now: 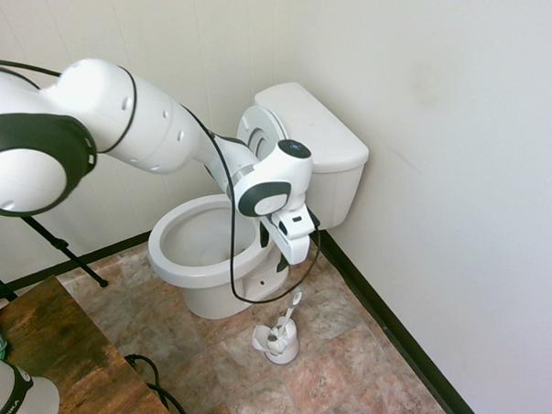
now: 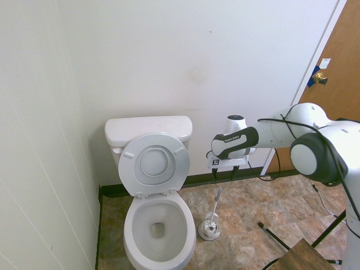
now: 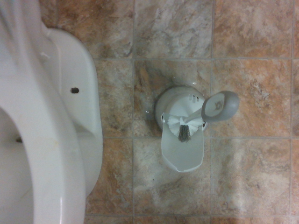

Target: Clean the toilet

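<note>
The white toilet (image 1: 176, 254) (image 2: 130, 236) (image 3: 56, 116) stands against the wall with its lid and seat (image 2: 154, 163) raised against the tank (image 1: 320, 136). The bowl is uncovered. On the floor beside the bowl a toilet brush (image 1: 291, 310) (image 2: 216, 201) (image 3: 219, 105) rests in its small white holder (image 1: 277, 343) (image 2: 209, 229) (image 3: 182, 151), handle leaning up. My gripper (image 1: 290, 259) (image 2: 224, 177) hangs pointing down just above the brush handle, well clear of it. It is open and holds nothing.
A wooden table (image 1: 59, 344) (image 2: 298, 256) sits at the near edge of the tiled floor (image 3: 252, 46). White walls close in behind and beside the toilet. A brown door (image 2: 337, 67) stands behind the arm.
</note>
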Tool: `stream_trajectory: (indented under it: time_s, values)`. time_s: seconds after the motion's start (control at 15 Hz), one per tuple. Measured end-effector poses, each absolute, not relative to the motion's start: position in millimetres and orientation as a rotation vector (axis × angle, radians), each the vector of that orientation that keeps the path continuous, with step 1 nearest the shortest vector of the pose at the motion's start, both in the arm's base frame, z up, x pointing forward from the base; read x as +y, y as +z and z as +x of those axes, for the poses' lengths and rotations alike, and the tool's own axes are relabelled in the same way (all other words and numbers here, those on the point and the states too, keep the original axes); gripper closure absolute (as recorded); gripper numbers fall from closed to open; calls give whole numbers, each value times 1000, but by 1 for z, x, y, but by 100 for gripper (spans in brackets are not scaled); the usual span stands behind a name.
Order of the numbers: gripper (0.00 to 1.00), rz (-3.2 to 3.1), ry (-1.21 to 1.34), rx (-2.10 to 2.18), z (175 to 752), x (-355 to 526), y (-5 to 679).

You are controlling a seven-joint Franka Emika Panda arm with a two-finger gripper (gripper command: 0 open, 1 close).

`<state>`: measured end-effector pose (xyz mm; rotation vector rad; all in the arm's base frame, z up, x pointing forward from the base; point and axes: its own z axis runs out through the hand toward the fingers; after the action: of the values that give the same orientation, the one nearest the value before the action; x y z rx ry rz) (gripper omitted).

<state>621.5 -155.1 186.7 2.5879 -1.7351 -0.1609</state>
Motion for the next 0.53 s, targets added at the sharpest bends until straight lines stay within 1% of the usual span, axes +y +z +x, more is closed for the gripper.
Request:
stream_trajectory:
  time_s: [0.07, 0.2, 0.53]
  values:
    - [0, 2578, -148, -1749, 637, -163, 171]
    - [0, 2575, -153, -1754, 642, -169, 169]
    - [0, 2560, -217, -1786, 652, -193, 108]
